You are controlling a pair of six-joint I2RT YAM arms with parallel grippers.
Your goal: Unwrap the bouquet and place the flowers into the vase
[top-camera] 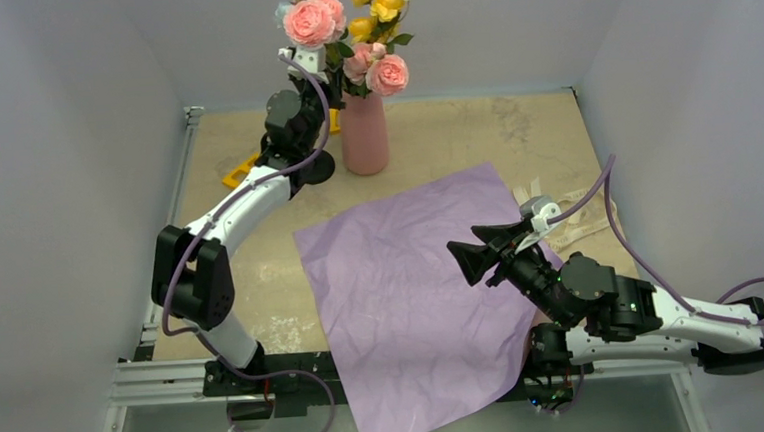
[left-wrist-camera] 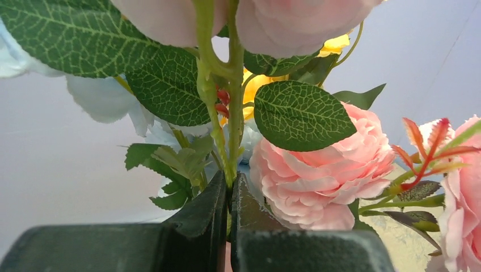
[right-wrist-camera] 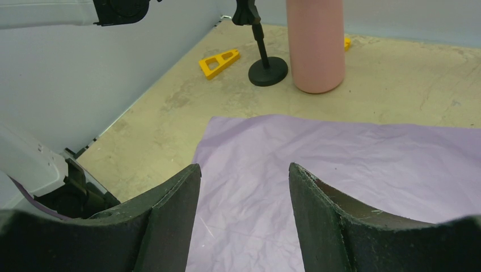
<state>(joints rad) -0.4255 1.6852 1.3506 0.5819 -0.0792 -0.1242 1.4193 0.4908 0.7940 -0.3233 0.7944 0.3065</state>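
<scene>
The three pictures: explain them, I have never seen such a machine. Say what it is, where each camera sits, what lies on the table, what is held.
Two robot arms are bolted at the near edge of the table, each with a two-finger gripper. The wide picture is from a fixed camera above and behind them; the other two are from wrist cameras. The left gripper is shut on a green stem of the flowers, above the mouth of the pink vase. The right gripper hangs open and empty above the flat lilac paper wrap. A cream ribbon, black stand and yellow wedge are there too.
</scene>
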